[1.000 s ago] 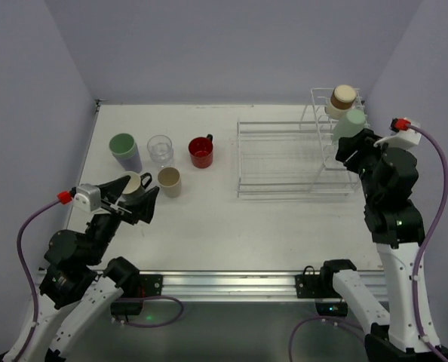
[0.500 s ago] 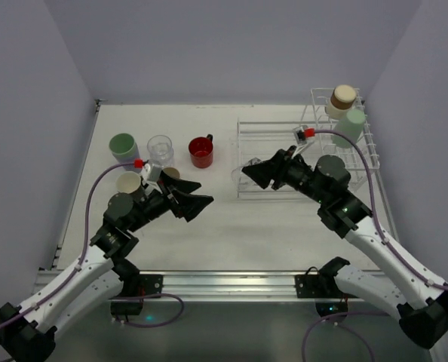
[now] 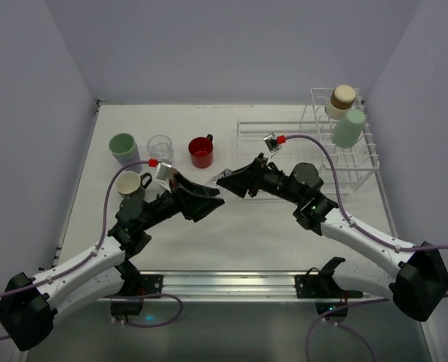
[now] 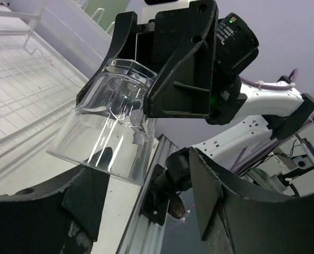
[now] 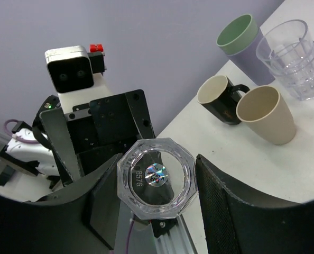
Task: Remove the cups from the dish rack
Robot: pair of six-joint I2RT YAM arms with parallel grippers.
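Overhead and wrist views of two robot arms meeting above the middle of a white counter (image 3: 239, 234), with a cup passing between them.

Progress looks past halfway. Five cups stand upright at the left of the counter:
- a lavender tumbler with a green inside (image 3: 123, 148)
- a clear ribbed glass (image 3: 160, 147)
- a red mug (image 3: 201, 151)
- a black-handled mug with a cream inside (image 3: 130, 183)
- a tan beaker-shaped cup (image 5: 265, 121)

The low basket part of the white wire dish rack (image 3: 250, 151) shows no cups. Two are left on its tall slotted part at the far right, a tan-brown cup with a cream base (image 3: 343, 96) and a pale green cup (image 3: 348, 128).

A clear faceted tumbler (image 4: 107, 132) is in the air, off both rack and counter. The right tool (image 5: 157, 174) is clamped on its eight-sided base. The tumbler lies roughly level. Its long axis runs along the line between the two tools, base towards the right arm and open mouth towards the left arm.

The left tool (image 4: 141, 172) stands partly spread, with one finger at the tumbler's mouth and the other outside it. There is a visible gap on one side, so it does not appear to be gripping yet. The hand-over looks unfinished, and setting this tumbler down would follow.
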